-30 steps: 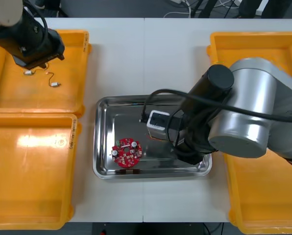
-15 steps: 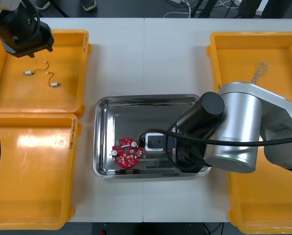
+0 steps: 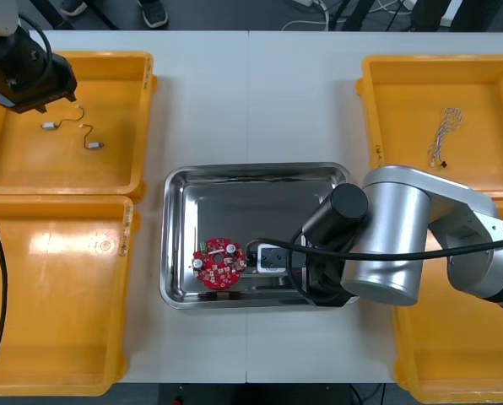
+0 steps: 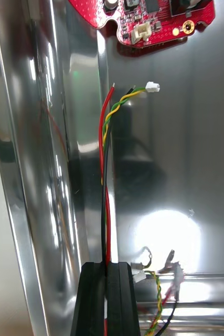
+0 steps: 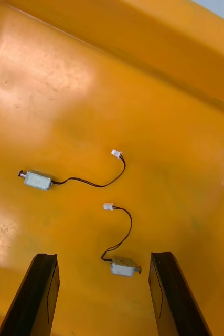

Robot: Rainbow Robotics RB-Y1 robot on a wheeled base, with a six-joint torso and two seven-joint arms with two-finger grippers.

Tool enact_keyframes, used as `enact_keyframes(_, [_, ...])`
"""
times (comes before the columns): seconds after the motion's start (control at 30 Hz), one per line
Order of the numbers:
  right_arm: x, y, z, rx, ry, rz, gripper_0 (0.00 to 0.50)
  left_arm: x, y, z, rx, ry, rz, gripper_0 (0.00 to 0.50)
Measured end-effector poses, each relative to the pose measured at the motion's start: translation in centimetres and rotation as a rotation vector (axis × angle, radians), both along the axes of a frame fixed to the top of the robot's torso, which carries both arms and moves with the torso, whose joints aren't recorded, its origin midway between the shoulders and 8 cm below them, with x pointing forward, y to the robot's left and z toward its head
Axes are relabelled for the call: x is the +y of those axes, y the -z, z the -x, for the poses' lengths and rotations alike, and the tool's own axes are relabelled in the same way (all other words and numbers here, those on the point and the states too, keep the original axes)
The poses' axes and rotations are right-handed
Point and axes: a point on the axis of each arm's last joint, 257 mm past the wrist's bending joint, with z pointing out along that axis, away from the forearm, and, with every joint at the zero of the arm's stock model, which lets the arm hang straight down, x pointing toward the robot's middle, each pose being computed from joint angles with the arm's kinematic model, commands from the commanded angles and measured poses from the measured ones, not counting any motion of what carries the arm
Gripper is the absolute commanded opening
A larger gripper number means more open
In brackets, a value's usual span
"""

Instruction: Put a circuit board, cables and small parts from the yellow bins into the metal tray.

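Cable handling takes place in the shiny rectangular metal tray point(image 3: 180, 181) at the middle of the light table point(image 3: 251, 101). The right end effector point(image 4: 106, 265) is low inside this tray, close to the wall on the robot's side. Its 2 black fingers are clamped on a thin cable that has a twisted green and yellow pair and separate red and black strands. The cable runs from the fingers over the tray floor toward the round red circuit board point(image 3: 219, 262). Its small white connector point(image 4: 152, 87) lies near the board's edge, not touching it. The board lies flat in the tray's left part.

The left end effector point(image 3: 28, 80) hangs over the far yellow plastic bin on the left point(image 3: 125, 101), with its fingers apart. On that bin's floor lie 2 small metal parts point(image 5: 125, 269), each with a thin black wire. A twisted blue and white cable point(image 3: 441, 135) lies in the far yellow bin on the right point(image 3: 488, 76).
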Motion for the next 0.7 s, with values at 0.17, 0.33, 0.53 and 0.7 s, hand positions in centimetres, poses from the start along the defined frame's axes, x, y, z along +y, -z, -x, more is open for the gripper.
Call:
enact_keyframes(0.17, [-0.2, 0.5, -0.1, -0.016, -0.008, 0.017, 0.000, 0.6, -0.1, -0.7, -0.029, -0.013, 0.004, 0.500])
enact_keyframes(0.33, [0.1, 1.3, -0.8, -0.060, -0.034, 0.010, 0.000, 1.8, 0.5, -1.0, -0.040, -0.035, -0.009, 0.500])
enact_keyframes(0.53, [-0.5, 1.9, -0.8, -0.053, -0.028, 0.025, 0.000, 4.1, 1.5, -1.6, -0.064, -0.076, -0.023, 0.500])
enact_keyframes(0.7, [-0.6, 1.9, -0.9, -0.056, -0.026, 0.027, 0.159, 5.7, 3.0, -1.8, -0.078, -0.117, -0.006, 0.500])
